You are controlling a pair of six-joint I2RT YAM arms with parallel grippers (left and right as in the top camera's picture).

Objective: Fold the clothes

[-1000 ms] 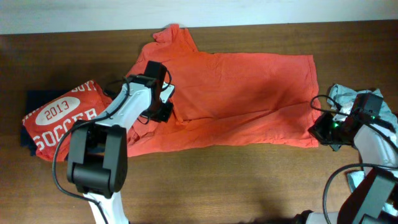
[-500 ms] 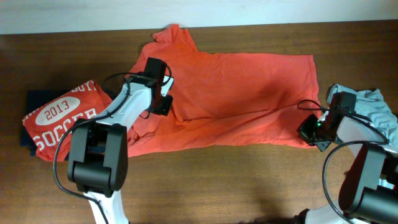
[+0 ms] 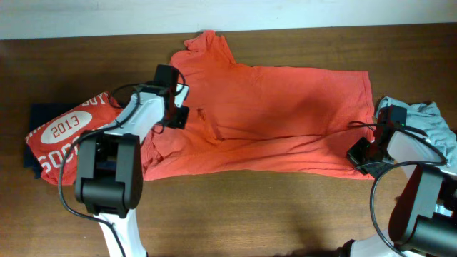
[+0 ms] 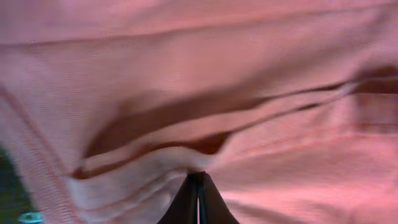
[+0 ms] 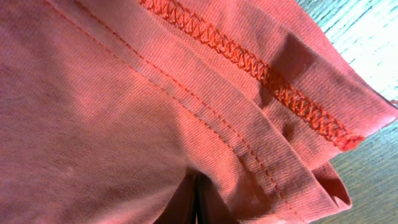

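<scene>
An orange T-shirt lies spread across the brown table, hem to the right, collar end to the left. My left gripper is shut on the shirt's cloth near its left sleeve; the left wrist view shows the closed fingers pinching a fold of orange cloth. My right gripper is shut on the shirt's lower right hem corner; the right wrist view shows the fingers closed under the stitched hem.
A folded red shirt with a "2013 SOCCER" print lies on a dark garment at the left. A pale grey-blue garment lies at the right edge, behind the right arm. Bare table runs along the front.
The orange shirt has shifted slightly right. The shirt's top edge is straighter and its right hem sits farther right. The left gripper moved back and slightly left.
</scene>
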